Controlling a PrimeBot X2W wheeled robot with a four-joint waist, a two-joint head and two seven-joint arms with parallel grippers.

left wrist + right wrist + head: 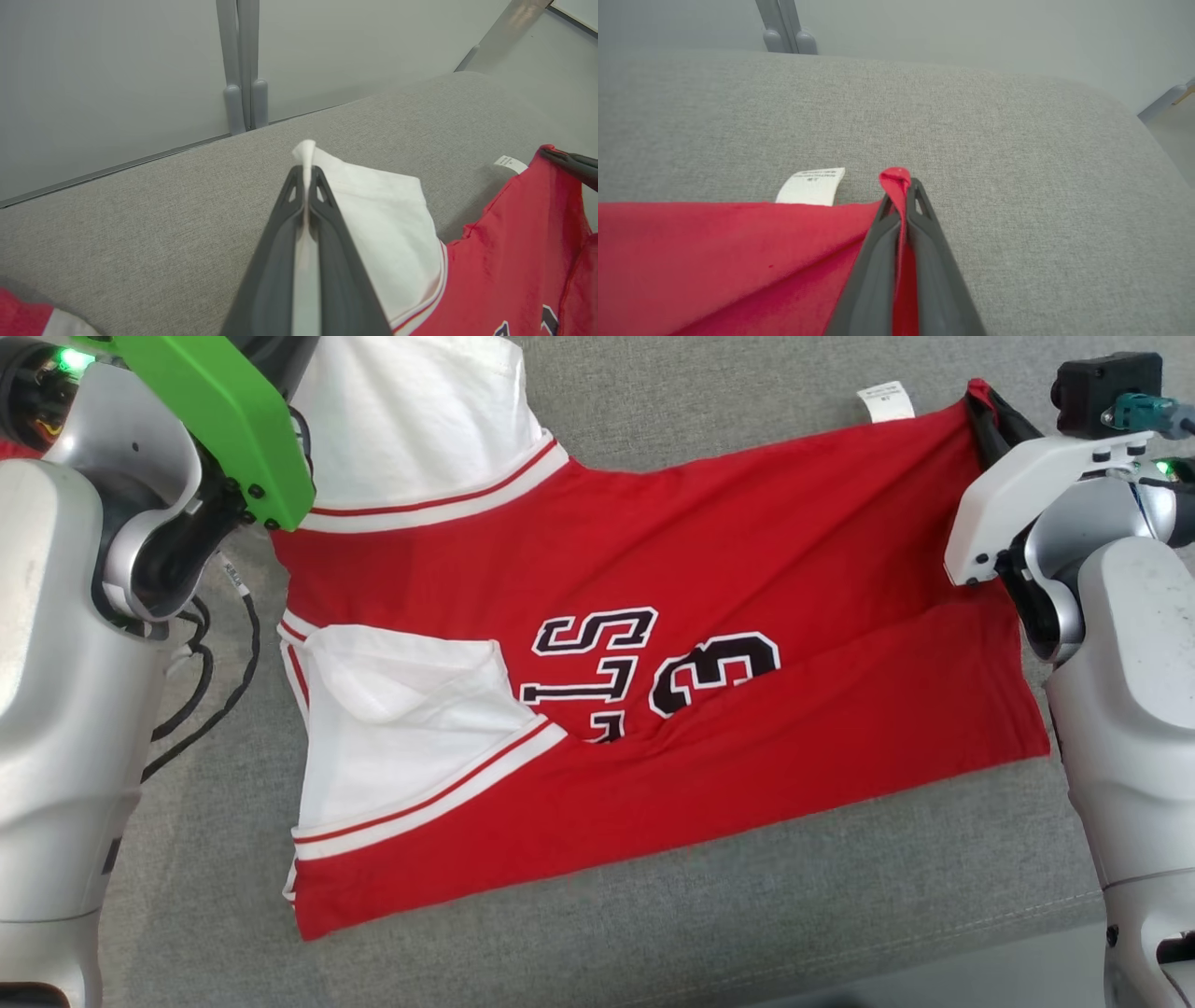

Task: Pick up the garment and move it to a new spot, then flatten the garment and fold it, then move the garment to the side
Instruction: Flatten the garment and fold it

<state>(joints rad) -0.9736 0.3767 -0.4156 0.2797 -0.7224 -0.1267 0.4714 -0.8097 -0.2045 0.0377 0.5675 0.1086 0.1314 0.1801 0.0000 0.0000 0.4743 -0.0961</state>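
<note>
Grey cushion (653,933) under a red jersey (747,551): the left gripper (306,175) pinches its white sleeve (373,210), the right gripper (903,186) pinches a red corner (896,175); lifting both evenly should keep the fold straight.

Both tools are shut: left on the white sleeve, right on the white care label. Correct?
Only the label is wrong. The left tool is shut on the white sleeve, but the right tool is shut on the red fabric corner; the care label lies free beside it, per the right wrist view.
</note>
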